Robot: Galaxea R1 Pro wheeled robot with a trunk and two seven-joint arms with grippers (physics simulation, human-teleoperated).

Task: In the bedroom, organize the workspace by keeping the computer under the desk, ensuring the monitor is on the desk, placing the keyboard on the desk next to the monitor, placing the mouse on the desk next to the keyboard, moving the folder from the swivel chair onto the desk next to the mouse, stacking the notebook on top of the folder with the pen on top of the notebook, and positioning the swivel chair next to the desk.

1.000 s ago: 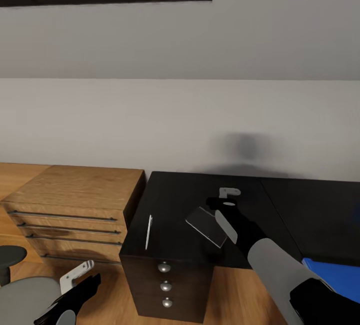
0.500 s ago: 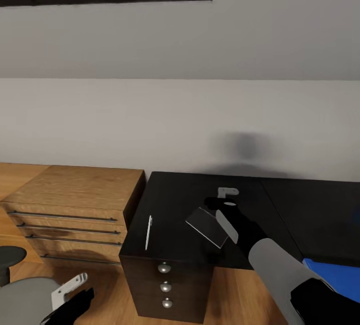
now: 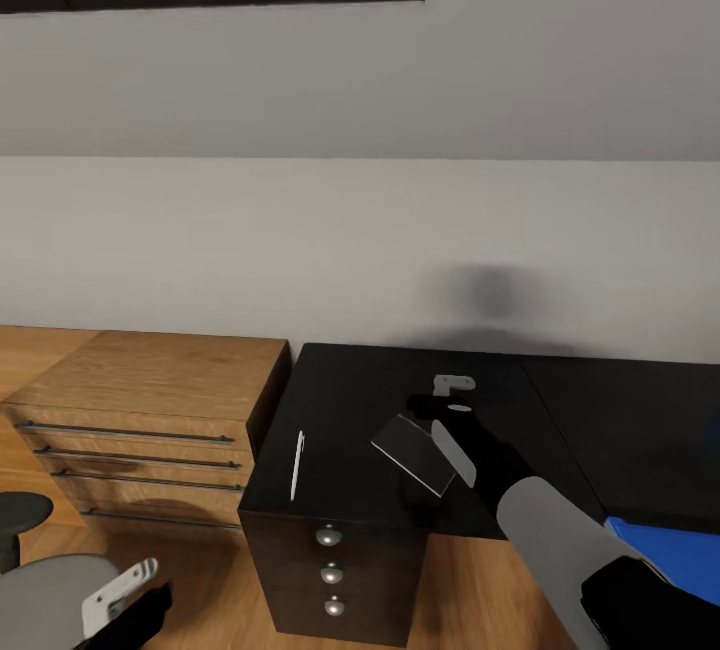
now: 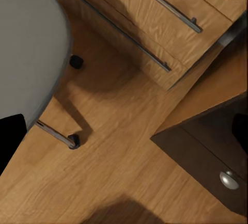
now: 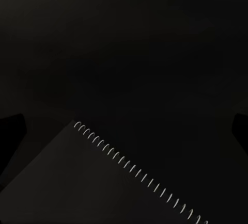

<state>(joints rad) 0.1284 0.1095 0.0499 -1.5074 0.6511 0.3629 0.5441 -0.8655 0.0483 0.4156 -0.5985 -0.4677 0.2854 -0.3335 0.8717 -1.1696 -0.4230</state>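
Right gripper (image 3: pixel 452 417) at the notebook (image 3: pixel 412 452) on the desk (image 3: pixel 350 400).
Grip state unclear; next, likely carrying it onto the folder (image 3: pixel 672 555).

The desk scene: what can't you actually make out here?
- Folder: head view, mostly cut off by the frame edge and the right arm.
- Right hand: whether it grips the notebook is unclear; its dark fingers blend with the desk.
- Left hand: cut off at the bottom edge.
- Chair: partly visible.
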